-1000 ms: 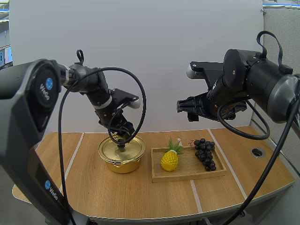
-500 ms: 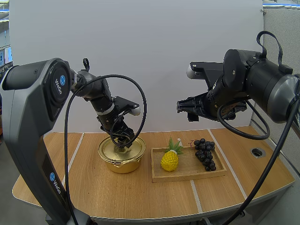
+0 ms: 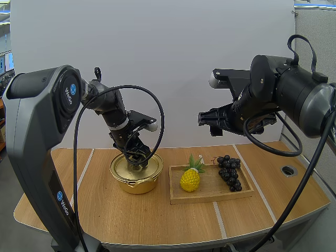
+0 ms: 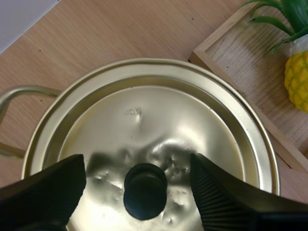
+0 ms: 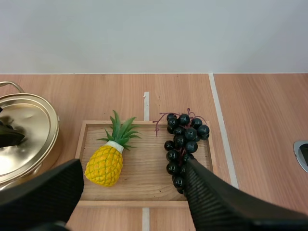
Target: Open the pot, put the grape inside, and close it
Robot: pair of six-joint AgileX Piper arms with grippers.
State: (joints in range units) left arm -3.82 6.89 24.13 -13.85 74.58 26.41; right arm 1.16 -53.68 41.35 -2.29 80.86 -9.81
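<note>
On the table's left side sits the shiny gold pot (image 3: 137, 179), lid (image 4: 144, 120) on, my left gripper (image 3: 137, 156) spread wide either side of the black knob (image 4: 145, 190), not pinching it. Dark, near-black grapes (image 5: 185, 142) lie on the wooden tray (image 3: 210, 198) beside a yellow pineapple (image 5: 107, 163); my right gripper (image 3: 209, 123) hangs well above, fingers apart, empty.

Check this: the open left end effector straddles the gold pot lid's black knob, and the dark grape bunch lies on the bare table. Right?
No: the high view shows the dark grape bunch lying in the rectangular wooden tray. The rest holds.
</note>
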